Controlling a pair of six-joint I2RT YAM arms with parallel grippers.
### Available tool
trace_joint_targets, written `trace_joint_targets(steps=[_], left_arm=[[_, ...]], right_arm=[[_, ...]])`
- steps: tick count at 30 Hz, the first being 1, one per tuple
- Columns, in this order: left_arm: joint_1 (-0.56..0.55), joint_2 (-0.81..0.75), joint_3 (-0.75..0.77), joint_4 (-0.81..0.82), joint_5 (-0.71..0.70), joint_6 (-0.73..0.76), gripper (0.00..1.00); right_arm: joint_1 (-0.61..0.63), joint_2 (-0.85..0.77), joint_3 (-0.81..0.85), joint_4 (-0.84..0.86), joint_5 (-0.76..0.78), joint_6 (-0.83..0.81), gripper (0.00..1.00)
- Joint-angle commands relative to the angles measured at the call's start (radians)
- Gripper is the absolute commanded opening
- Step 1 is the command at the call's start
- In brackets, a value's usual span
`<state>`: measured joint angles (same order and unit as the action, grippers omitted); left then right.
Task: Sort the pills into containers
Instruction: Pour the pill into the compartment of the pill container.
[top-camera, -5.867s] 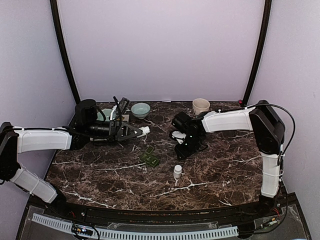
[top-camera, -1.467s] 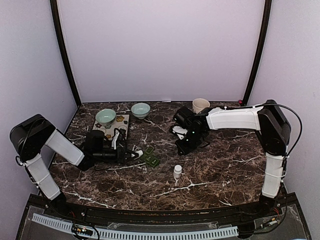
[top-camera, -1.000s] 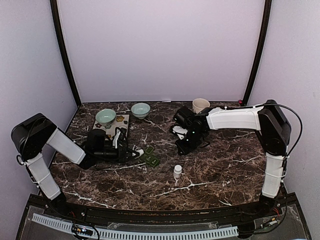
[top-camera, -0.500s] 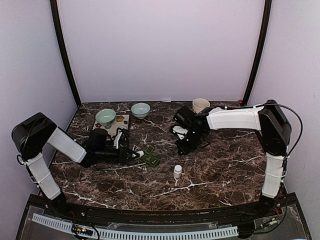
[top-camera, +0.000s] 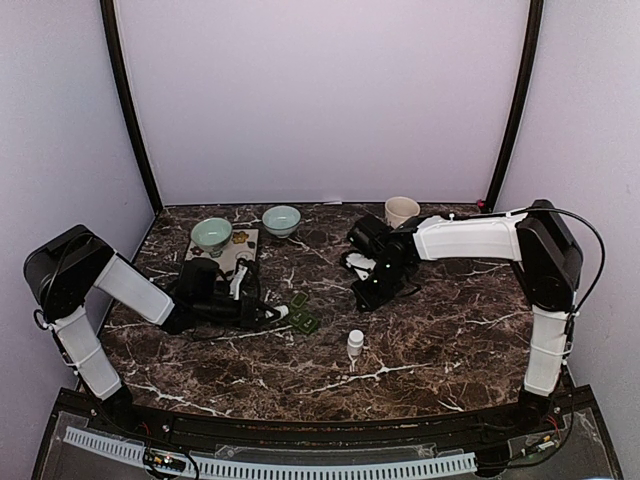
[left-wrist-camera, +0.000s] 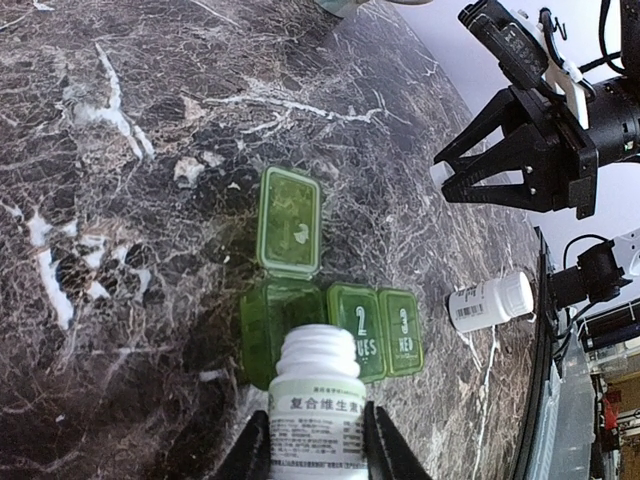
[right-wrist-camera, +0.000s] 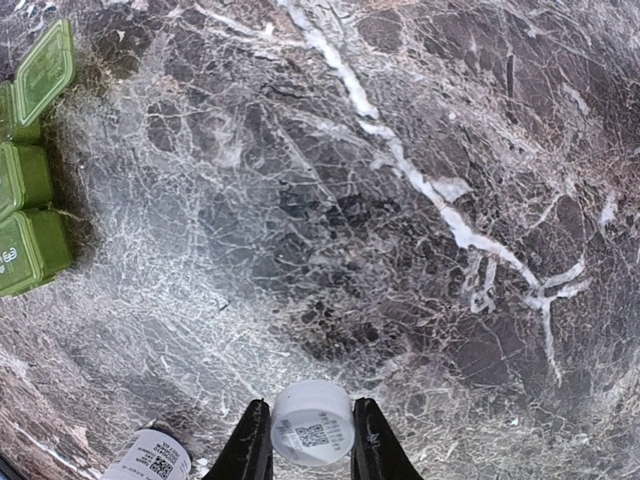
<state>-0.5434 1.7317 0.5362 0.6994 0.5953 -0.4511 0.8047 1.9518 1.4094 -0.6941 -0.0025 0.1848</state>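
Left gripper is closed partway on an uncapped white pill bottle, mouth aimed at the containers. The green row lies just ahead of the neck, long axis across my approach. The end compartment nearest the mouth is open, lid flipped back. This side is by far the nearer. Right gripper hovers well apart, pinching a white cap. Dark marble counter, plenty of room. A second bottle stands near the row, so I'd keep the tip short.
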Motion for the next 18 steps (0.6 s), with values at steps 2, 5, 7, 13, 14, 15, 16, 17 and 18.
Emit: trace_joint_targets(steps=[2,5,7,13,14,15,16,17,18], left_arm=[[-0.009,-0.006,0.017,-0.02,-0.008,0.027,0.0],[-0.011,-0.007,0.022,-0.029,-0.011,0.031,0.0],[-0.012,-0.009,0.024,-0.033,-0.013,0.034,0.0],[-0.013,-0.022,0.028,-0.046,-0.017,0.041,0.0],[-0.012,-0.024,0.03,-0.051,-0.017,0.042,0.0],[-0.013,-0.024,0.033,-0.06,-0.017,0.045,0.0],[-0.013,-0.026,0.036,-0.066,-0.017,0.049,0.0],[-0.013,-0.028,0.039,-0.073,-0.017,0.052,0.0],[-0.014,-0.034,0.04,-0.081,-0.018,0.054,0.0]], right_arm=[[0.002,-0.039,-0.009,0.021,-0.001,0.01,0.0],[0.002,-0.039,-0.009,0.02,-0.001,0.01,0.0],[0.002,-0.038,-0.01,0.02,-0.001,0.01,0.0],[0.001,-0.039,-0.011,0.023,-0.002,0.01,0.0],[0.001,-0.037,-0.011,0.023,-0.003,0.01,0.0],[0.002,-0.037,-0.01,0.023,-0.002,0.011,0.0],[0.002,-0.036,-0.01,0.022,-0.002,0.01,0.0],[0.002,-0.036,-0.008,0.022,-0.002,0.01,0.0],[0.001,-0.035,-0.008,0.022,-0.002,0.01,0.0]])
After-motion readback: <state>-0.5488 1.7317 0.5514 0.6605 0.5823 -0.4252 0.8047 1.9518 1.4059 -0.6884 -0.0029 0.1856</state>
